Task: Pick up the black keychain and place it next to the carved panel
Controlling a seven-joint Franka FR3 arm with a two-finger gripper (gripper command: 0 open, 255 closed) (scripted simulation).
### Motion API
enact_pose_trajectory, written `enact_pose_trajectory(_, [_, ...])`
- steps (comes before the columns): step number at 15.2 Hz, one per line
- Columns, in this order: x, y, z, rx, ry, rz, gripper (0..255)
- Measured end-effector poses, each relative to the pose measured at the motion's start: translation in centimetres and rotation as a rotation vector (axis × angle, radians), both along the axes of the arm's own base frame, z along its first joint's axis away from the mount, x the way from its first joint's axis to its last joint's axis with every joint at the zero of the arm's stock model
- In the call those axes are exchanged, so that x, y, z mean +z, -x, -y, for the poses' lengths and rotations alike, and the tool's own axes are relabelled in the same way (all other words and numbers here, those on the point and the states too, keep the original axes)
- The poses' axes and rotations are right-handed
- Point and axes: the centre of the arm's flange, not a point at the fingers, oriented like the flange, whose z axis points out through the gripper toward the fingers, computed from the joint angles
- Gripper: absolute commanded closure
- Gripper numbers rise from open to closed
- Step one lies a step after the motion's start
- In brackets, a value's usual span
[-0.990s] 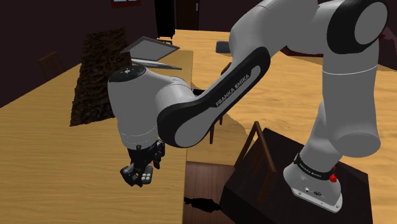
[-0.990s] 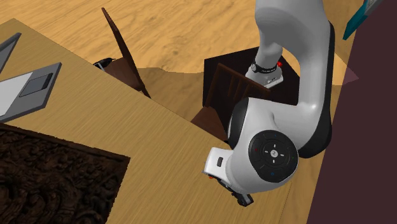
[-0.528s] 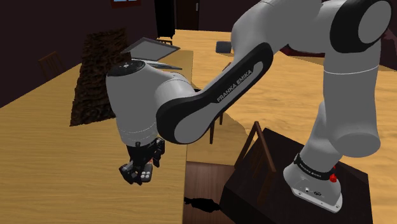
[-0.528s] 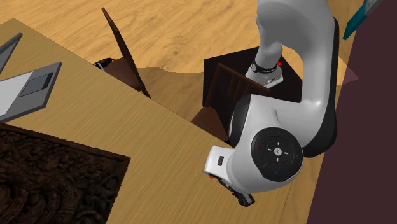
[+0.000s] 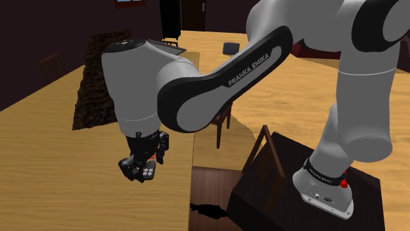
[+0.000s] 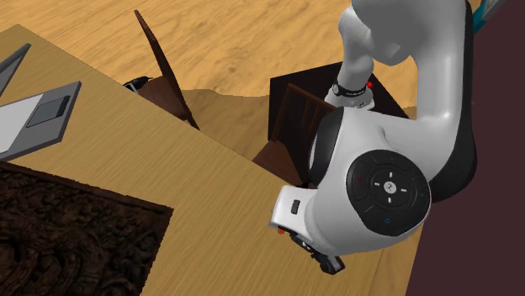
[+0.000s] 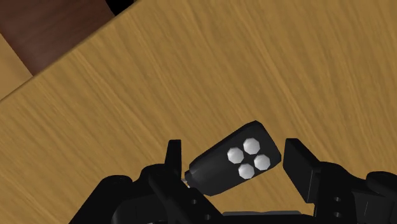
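Jaws gripped the black keychain [image 7: 234,162], tilted between them, over the wooden desk [image 7: 191,76]; the dark carved panel [image 5: 92,98] lay farther off.

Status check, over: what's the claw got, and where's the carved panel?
Claw shut on black keychain, over the table. Carved panel apart from it. Nothing seen between.
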Motion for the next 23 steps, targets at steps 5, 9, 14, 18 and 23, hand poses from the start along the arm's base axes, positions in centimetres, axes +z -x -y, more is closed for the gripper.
enact_pose_trajectory(5, [2.6, -0.2, 0.1, 0.0, 0.0, 0.0, 255])
enact_pose_trajectory(9, [4.6, -0.1, 0.0, 0.0, 0.0, 0.0, 255])
enact_pose_trajectory(14, [7.2, 0.0, 0.1, 0.0, 0.0, 0.0, 255])
enact_pose_trajectory(18, [8.3, -2.1, 1.9, -0.001, 0.0, 0.0, 255])
enact_pose_trajectory(23, [8.5, -6.9, 6.1, -0.002, 0.001, 0.0, 255])
